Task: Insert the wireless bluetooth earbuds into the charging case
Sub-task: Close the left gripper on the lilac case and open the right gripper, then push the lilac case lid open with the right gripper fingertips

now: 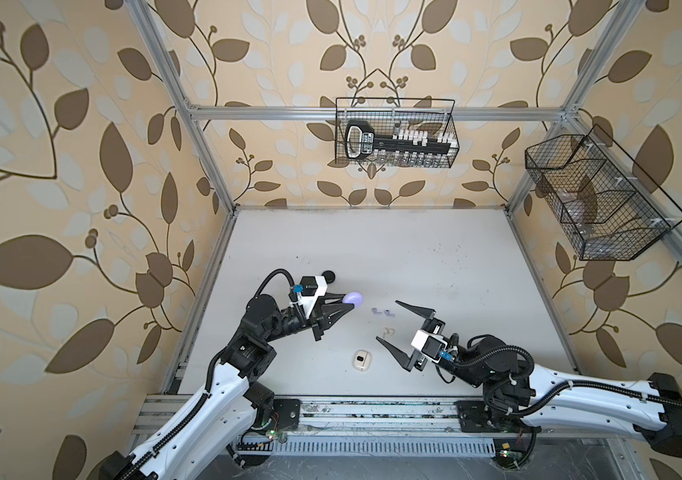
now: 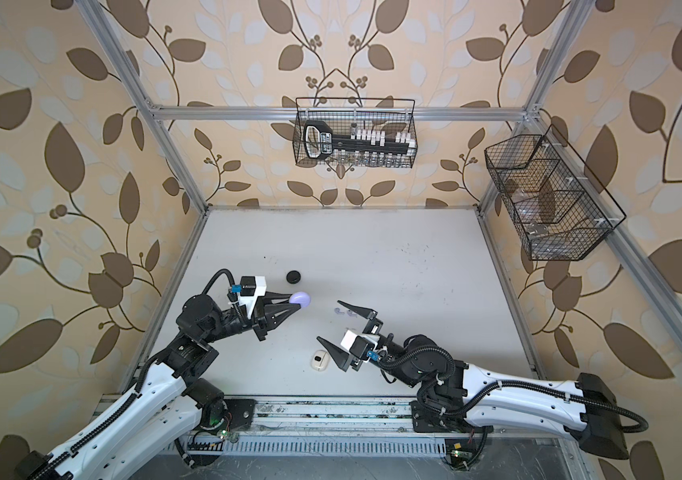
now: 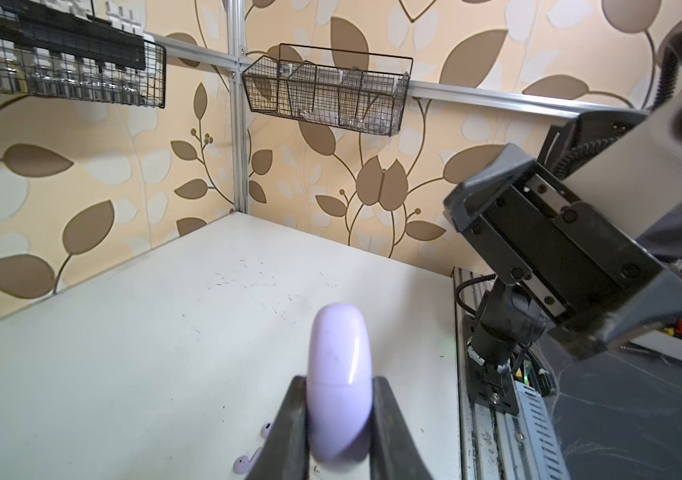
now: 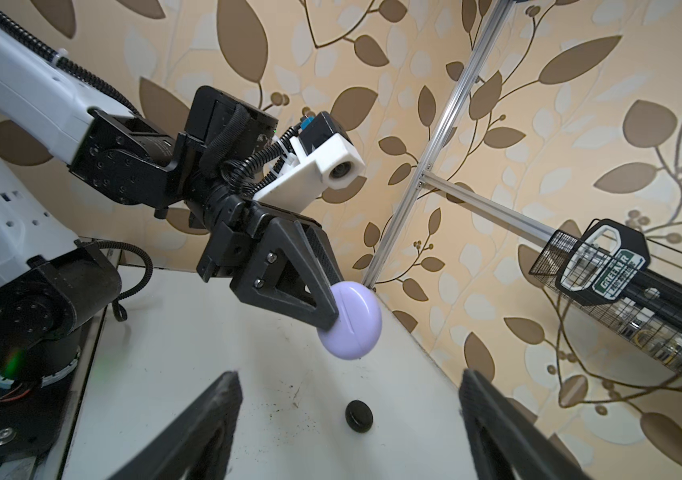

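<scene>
While the left gripper (image 1: pixel 348 302) pinches the lavender case (image 1: pixel 353 297) clear of the table (image 1: pixel 414 257), the right gripper (image 1: pixel 387 320) stands spread wide.
The lavender earbuds (image 1: pixel 375 310) lie loose on the table between the two grippers. The cream-white earbuds (image 1: pixel 388 331) lie near the cream case (image 1: pixel 360 360), and the black case (image 2: pixel 293 277) sits apart, beyond the left gripper.

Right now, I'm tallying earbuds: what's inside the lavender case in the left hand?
Its inside is hidden: the lavender charging case is closed, clamped in the left hand. Two lavender earbuds lie outside it on the table.
</scene>
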`<state>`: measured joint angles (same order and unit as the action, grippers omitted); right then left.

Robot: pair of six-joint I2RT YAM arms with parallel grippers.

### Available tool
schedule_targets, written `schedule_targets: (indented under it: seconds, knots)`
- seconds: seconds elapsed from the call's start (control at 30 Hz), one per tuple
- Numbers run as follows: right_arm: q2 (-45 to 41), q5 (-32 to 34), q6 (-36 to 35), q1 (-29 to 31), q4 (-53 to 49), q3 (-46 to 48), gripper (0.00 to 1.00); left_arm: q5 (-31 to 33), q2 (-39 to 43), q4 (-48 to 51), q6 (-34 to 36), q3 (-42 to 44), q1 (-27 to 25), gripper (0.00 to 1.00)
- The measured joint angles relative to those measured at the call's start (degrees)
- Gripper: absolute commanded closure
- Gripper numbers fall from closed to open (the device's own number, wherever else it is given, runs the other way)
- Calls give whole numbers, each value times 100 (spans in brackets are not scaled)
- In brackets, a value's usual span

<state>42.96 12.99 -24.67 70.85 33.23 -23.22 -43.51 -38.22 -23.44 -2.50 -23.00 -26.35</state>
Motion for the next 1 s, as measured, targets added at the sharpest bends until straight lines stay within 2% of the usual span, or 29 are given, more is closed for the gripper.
schedule_targets:
  seconds: [0.17,0.4,0.67,1.0]
  knots:
    - [269,-122,435,-219,-17,-63,23,-208,-409,-483,256,85,-81,100]
    - [984,-72,728,-321,-92,-511,27,-518,-566,-573,544,85,-210,100]
    - [1530,-85,927,-363,-101,-1016,30,-730,-149,-470,726,107,-323,100]
    - [1648,-256,966,-348,-136,-1104,34,-673,278,-269,721,275,-332,100]
